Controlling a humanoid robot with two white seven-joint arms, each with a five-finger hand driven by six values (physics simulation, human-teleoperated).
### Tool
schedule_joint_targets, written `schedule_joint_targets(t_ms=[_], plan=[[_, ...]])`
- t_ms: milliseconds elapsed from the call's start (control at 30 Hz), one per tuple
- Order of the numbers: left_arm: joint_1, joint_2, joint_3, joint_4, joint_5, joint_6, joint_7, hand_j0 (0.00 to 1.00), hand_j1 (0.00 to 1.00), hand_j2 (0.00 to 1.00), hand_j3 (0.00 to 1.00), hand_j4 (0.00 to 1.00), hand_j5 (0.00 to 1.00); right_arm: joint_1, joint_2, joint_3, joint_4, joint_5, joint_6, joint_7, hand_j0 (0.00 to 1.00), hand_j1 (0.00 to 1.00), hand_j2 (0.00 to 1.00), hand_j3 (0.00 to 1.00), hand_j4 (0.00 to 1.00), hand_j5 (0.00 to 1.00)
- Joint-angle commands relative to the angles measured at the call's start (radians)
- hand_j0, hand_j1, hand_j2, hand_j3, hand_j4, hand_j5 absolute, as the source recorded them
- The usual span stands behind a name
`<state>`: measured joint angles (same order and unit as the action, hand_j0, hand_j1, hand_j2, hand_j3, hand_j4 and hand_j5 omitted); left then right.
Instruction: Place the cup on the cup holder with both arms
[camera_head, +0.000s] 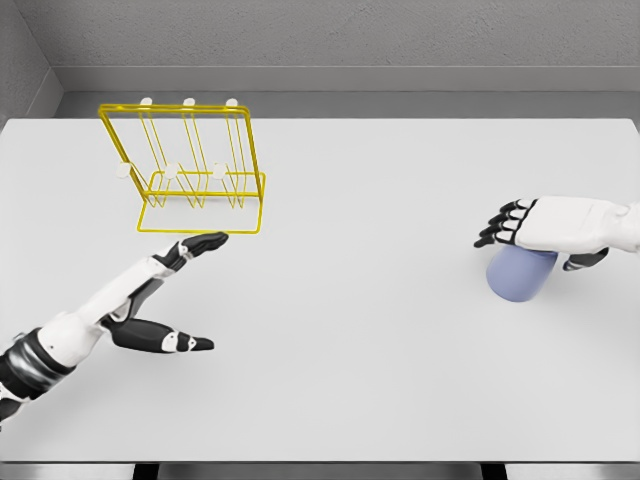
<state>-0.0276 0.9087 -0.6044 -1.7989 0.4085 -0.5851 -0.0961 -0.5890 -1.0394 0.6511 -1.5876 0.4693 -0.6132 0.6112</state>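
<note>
From my seat I see a broad pale grey worktop (360, 360) filling nearly the whole view, its surface plain and matte. Its near edge runs along the bottom of the frame, with dark gaps showing beneath it. Behind the far edge lies a strip of darker grey floor (400, 104), and past that a rough, speckled grey wall (350, 30) that turns a corner at upper left.

You're looking at a bright, evenly lit, sharp render: soft faint shadows under the hands, no glare on the table (380, 380)
</note>
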Motion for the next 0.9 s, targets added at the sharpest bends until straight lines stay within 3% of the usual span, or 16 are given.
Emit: schedule_joint_targets(t_ms=[0, 100, 233, 333, 400, 500, 633, 700, 867], plan=[[0.000, -0.014, -0.014, 0.000, 0.012, 0.045, -0.019, 1.00, 1.00, 1.00, 1.00, 1.00, 1.00, 0.000, -0.002, 0.001, -0.006, -0.003, 0.002, 0.000, 1.00, 1.00, 1.00, 1.00, 1.00, 1.00], [-0.009, -0.031, -0.034, 0.000, 0.076, 0.116, -0.033, 1.00, 1.00, 1.00, 1.00, 1.00, 1.00, 0.000, -0.005, 0.001, -0.019, -0.001, 0.002, 0.000, 0.96, 0.96, 0.96, 0.96, 0.96, 0.96], [-0.025, -0.067, -0.034, 0.009, 0.170, 0.191, -0.048, 1.00, 1.00, 1.00, 1.00, 1.00, 1.00, 0.002, -0.010, 0.002, -0.019, 0.009, 0.002, 0.000, 0.83, 0.83, 0.83, 0.83, 0.83, 0.83], [-0.026, -0.097, -0.037, 0.016, 0.181, 0.197, -0.047, 1.00, 1.00, 1.00, 1.00, 1.00, 1.00, 0.003, -0.013, 0.004, -0.017, 0.017, 0.002, 0.000, 0.81, 0.81, 0.81, 0.81, 0.81, 0.81], [-0.038, -0.109, -0.037, 0.013, 0.193, 0.280, -0.047, 1.00, 1.00, 1.00, 1.00, 1.00, 1.00, 0.003, -0.011, 0.004, -0.017, 0.020, 0.002, 0.000, 0.75, 0.75, 0.75, 0.75, 0.75, 0.75], [-0.043, -0.126, -0.043, 0.016, 0.199, 0.318, -0.047, 1.00, 1.00, 1.00, 1.00, 1.00, 1.00, 0.005, -0.011, 0.004, -0.017, 0.020, 0.002, 0.000, 0.75, 0.75, 0.75, 0.75, 0.75, 0.75], [-0.043, -0.166, -0.043, 0.042, 0.213, 0.321, -0.047, 1.00, 1.00, 1.00, 1.00, 1.00, 1.00, 0.005, -0.013, 0.004, -0.017, 0.020, 0.002, 0.000, 0.72, 0.72, 0.72, 0.72, 0.72, 0.72], [-0.046, -0.178, -0.043, 0.050, 0.214, 0.321, -0.047, 1.00, 1.00, 1.00, 1.00, 1.00, 1.00, 0.005, -0.013, 0.002, -0.017, 0.020, 0.002, 0.000, 0.64, 0.64, 0.64, 0.64, 0.64, 0.64], [-0.051, -0.198, -0.057, 0.075, 0.214, 0.321, -0.047, 1.00, 1.00, 1.00, 1.00, 1.00, 1.00, 0.003, -0.016, -0.004, -0.019, 0.012, 0.002, 0.000, 0.59, 0.59, 0.59, 0.59, 0.59, 0.59]])
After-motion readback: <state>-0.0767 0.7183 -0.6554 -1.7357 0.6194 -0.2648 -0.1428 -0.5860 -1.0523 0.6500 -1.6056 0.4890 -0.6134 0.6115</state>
